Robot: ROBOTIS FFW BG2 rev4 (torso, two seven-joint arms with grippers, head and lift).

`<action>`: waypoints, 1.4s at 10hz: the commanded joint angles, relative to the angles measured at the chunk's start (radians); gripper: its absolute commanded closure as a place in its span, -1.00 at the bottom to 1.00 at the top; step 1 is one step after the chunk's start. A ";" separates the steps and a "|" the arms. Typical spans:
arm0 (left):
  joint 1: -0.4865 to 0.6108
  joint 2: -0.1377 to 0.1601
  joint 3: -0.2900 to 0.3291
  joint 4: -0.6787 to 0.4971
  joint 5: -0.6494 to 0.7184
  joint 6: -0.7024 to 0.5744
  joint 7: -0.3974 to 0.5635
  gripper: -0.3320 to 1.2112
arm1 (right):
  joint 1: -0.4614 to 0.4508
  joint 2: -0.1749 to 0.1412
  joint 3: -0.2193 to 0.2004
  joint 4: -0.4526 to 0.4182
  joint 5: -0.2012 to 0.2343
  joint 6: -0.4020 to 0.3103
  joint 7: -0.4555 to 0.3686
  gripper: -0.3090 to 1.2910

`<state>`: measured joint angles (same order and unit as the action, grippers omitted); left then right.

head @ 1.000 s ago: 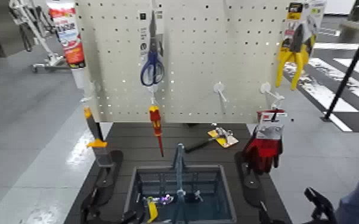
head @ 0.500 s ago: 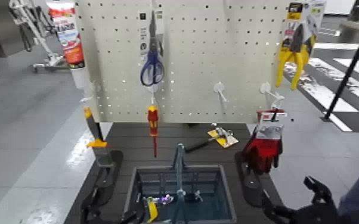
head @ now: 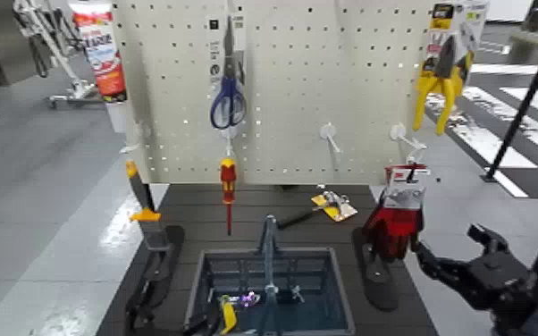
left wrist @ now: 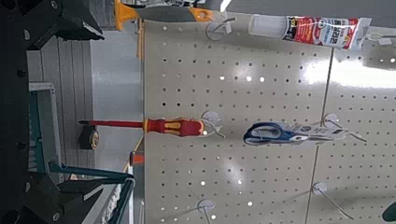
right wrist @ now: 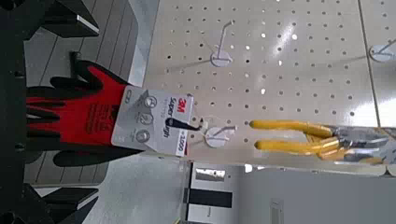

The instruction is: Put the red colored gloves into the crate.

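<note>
The red colored gloves [head: 396, 222], with black parts and a white-and-red card, hang from a pegboard hook at the right, above the table's right edge. They show in the left part of the right wrist view [right wrist: 89, 112]. The grey crate [head: 344, 299] with its upright handle sits at the table's front middle. Its rim shows in the left wrist view [left wrist: 42, 131]. My right gripper [head: 456, 247] is open, just right of the gloves and slightly lower, not touching them. My left gripper [left wrist: 42, 112] is open and empty, low at the front left.
On the pegboard hang a red-handled screwdriver [head: 229, 183], blue scissors [head: 227, 94], yellow pliers [head: 441, 85] and a sealant tube [head: 101, 49]. A small tool [head: 322, 207] lies on the table behind the crate. Small items [head: 237, 304] lie inside the crate.
My right arm has moved from the bottom right corner to beside the gloves. The left arm, gloves and crate have not moved.
</note>
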<state>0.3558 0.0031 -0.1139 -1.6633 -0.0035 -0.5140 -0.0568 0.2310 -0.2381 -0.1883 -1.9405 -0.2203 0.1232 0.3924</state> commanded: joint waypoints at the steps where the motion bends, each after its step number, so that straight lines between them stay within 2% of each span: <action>1: -0.005 -0.098 0.007 0.000 0.004 0.002 -0.009 -0.35 | -0.136 -0.053 -0.014 0.133 -0.059 0.039 0.089 -0.49; 3: -0.008 -0.098 0.010 0.000 0.007 0.005 -0.017 -0.35 | -0.242 -0.076 -0.005 0.255 -0.082 0.041 0.167 -0.49; 6: -0.012 -0.100 0.010 0.002 0.008 0.008 -0.028 -0.35 | -0.366 -0.145 0.032 0.403 -0.139 0.046 0.270 -0.49; 8: -0.014 -0.104 0.010 0.004 0.008 0.009 -0.032 -0.35 | -0.418 -0.168 0.046 0.456 -0.143 0.046 0.301 -0.48; 10: -0.015 -0.107 0.010 0.005 0.008 0.009 -0.038 -0.35 | -0.473 -0.193 0.086 0.525 -0.152 0.050 0.353 -0.47; 14: -0.021 -0.109 0.008 0.008 0.005 0.009 -0.047 -0.35 | -0.536 -0.208 0.151 0.586 -0.177 0.053 0.408 -0.46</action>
<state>0.3362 0.0030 -0.1051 -1.6564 0.0017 -0.5047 -0.1037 -0.2971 -0.4453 -0.0439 -1.3614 -0.3947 0.1794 0.8008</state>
